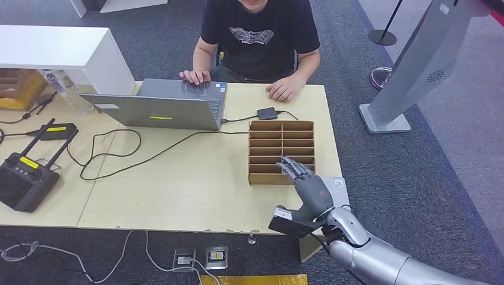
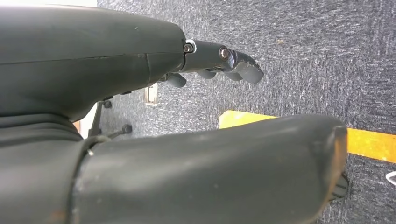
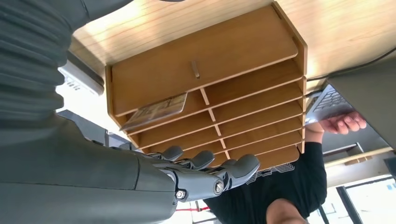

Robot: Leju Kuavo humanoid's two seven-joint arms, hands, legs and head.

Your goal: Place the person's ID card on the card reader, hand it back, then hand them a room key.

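Right hand [image 1: 309, 189] is seen at the near right corner of the table [image 1: 178, 184], fingers stretched forward and apart over the near edge of the wooden slot box [image 1: 281, 151], with nothing held. From the right wrist view the same hand [image 3: 205, 175] is seen with its fingers [image 3: 243, 165] straight in front of the box's open slots [image 3: 210, 93], apart from the wood. One card [image 3: 156, 109] is seen lying in the nearest slot on one side of the box; its printing is too blurred to be read, and whether it is a room key or an ID card cannot be told. A pale flat device [image 1: 339, 184] beside the hand is mostly covered by the arm and cannot be identified.

Left hand [image 2: 224, 63] is shown hanging above dark carpet [image 2: 303, 51], its fingers extended and holding nothing; much of that view is blocked by the hand's own grey covers. A yellow strip [image 2: 369, 142] on the floor is partly hidden.

Farther along the table, one open grey laptop [image 1: 172, 104] is placed, with a yellow sticker whose text is illegible. One small black box [image 1: 267, 113] lies just behind the slot box, with a cable leading off. At the left, one black controller [image 1: 24, 178] with two antennas and one black block [image 1: 53, 130] are found, each bearing an unreadable yellow label.

At the far edge a person [image 1: 255, 35] in a black printed shirt is seated, head cut off by the frame, one hand on the laptop, the other resting on the table.
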